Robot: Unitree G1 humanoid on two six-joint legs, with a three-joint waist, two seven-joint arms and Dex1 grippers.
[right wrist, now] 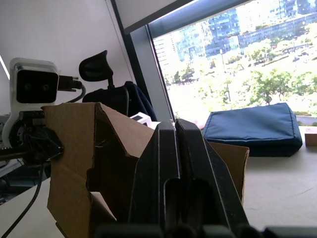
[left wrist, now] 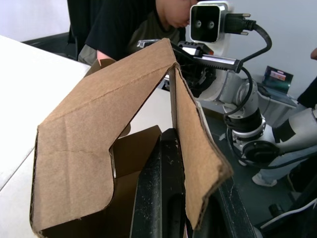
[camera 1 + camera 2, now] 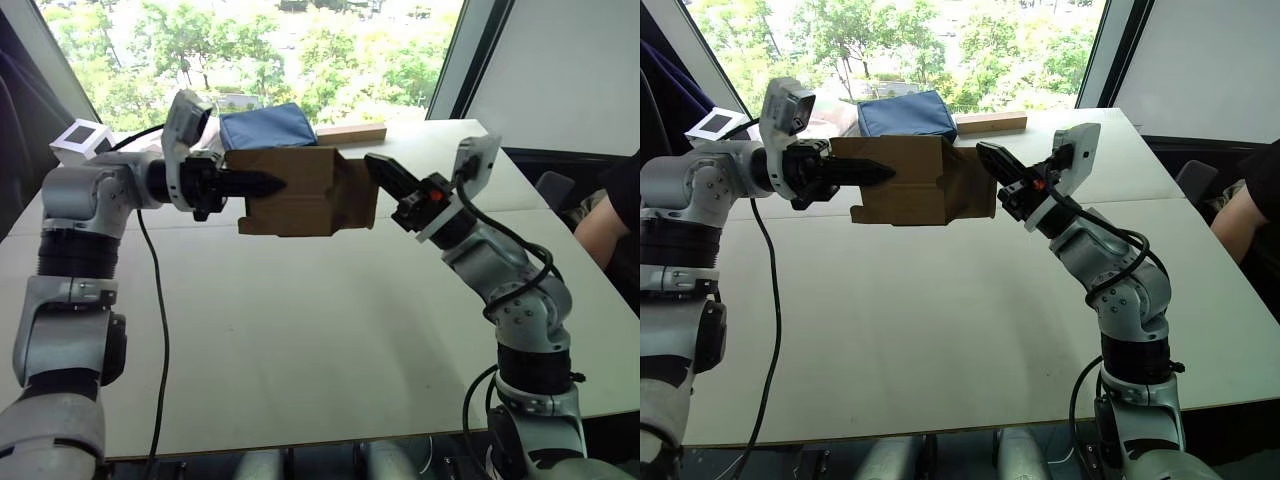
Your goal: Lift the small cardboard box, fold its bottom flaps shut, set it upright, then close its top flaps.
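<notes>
The small cardboard box (image 3: 295, 190) hangs on its side above the table, plain brown. My left gripper (image 3: 272, 184) is shut on one of its walls at the left end; the left wrist view has the cardboard wall (image 2: 198, 148) pinched between the fingers (image 2: 161, 193). My right gripper (image 3: 378, 165) is shut with nothing in it, its tip against the flaps (image 3: 358, 195) at the box's right end. In the right wrist view the fingers (image 1: 171, 163) press together in front of the box (image 1: 74, 158). I cannot tell which end holds the bottom flaps or the top flaps.
The white table (image 3: 300, 340) lies under the box. At its far side are a blue bag (image 3: 268, 125), a long wooden block (image 3: 352, 133) and a white cube with black squares (image 3: 82, 140). A person's arm (image 3: 608, 218) shows at the right edge.
</notes>
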